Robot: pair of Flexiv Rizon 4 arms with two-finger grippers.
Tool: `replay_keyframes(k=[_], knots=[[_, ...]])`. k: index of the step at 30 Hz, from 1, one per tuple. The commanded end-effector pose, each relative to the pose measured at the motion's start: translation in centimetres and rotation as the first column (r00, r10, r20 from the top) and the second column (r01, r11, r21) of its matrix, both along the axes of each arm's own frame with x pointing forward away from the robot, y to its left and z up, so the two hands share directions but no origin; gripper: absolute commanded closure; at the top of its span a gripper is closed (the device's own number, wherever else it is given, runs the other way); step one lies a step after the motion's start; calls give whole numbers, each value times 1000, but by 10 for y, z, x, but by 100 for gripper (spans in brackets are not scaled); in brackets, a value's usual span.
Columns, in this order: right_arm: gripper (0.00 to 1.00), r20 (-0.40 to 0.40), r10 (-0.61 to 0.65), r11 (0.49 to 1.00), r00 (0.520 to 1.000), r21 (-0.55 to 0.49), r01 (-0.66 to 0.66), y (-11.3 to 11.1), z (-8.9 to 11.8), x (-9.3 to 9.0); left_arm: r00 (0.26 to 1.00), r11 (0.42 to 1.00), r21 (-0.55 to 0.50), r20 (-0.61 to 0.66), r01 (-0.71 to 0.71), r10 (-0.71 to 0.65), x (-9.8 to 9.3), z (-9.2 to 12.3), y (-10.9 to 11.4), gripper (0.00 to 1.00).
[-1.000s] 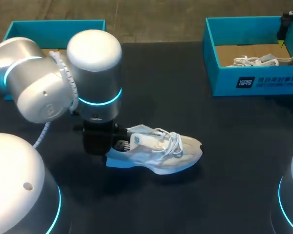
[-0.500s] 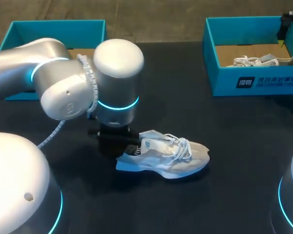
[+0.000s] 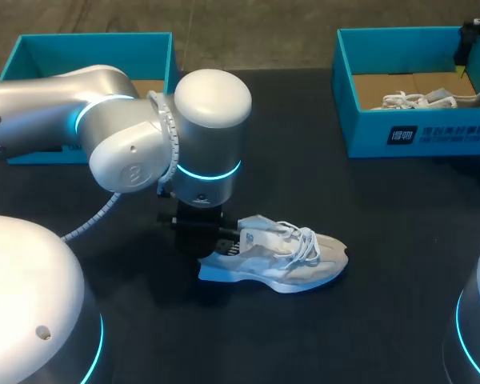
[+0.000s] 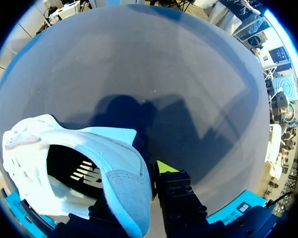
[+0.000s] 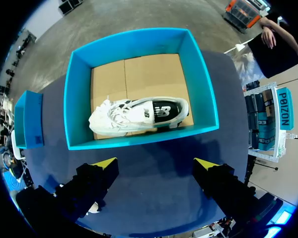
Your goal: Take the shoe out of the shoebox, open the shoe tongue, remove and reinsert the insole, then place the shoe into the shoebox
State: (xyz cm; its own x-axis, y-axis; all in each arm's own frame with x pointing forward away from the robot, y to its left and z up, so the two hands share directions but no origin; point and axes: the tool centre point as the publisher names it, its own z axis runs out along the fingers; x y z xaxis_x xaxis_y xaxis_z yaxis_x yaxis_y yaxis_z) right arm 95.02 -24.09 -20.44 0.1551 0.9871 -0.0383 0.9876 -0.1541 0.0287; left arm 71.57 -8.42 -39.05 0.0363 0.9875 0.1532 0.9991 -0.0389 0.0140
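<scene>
Left hand (image 4: 145, 184) is clamped on the heel wall of the shoe (image 3: 280, 256), probably to steady it upright on its sole near the middle of the table (image 3: 360, 336) for the tongue and insole work. Right hand (image 5: 155, 166) hangs spread wide above the far-right shoebox (image 3: 416, 132).

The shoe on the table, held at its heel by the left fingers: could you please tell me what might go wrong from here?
1. The left fingers pinch the shoe only at its soft heel, so the toe may sag or the shoe may twist loose if it is lifted.
2. The right shoebox already holds another shoe; putting this one in there could land it on top.
</scene>
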Motion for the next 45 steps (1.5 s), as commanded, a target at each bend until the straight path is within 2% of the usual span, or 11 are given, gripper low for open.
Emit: replay_keyframes(k=[1,2,7,9,12,20,28,33,36,42,45], knots=[[0,1,-1,1000,1000,-1,1,0,0,0,1000,1000,-9,-2,7,-7,0,-1,-2,71],[0,1,-1,1000,1000,-1,1,0,0,0,1000,1000,-10,-2,10,-10,0,-1,-2,64],[0,1,-1,1000,1000,-1,1,0,0,0,1000,1000,-19,0,18,-18,0,0,-2,49],[0,1,-1,1000,1000,-1,1,0,0,0,1000,999,-31,1,19,-19,1,3,-2,23],[0,1,-1,1000,1000,-1,1,0,0,0,1000,998,-57,-5,16,-16,1,11,-2,0],[0,1,-1,1000,1000,-1,1,0,0,0,1000,988,-154,-15,-29,27,-3,53,5,0],[0,1,-1,1000,1000,-1,1,0,0,0,953,933,-231,-187,-278,238,-11,98,16,0],[0,1,-1,1000,1000,-1,1,0,0,0,846,825,-265,-355,-500,398,-16,115,25,0],[0,1,-1,1000,1000,-1,1,0,0,0,801,750,-313,-376,-583,466,-25,125,30,0],[0,1,-1,1000,1000,-1,1,0,0,0,652,606,-266,-454,-749,607,-29,134,33,0],[0,1,-1,1000,1000,-1,1,0,0,0,584,564,-211,-496,-799,642,-32,135,33,0]])
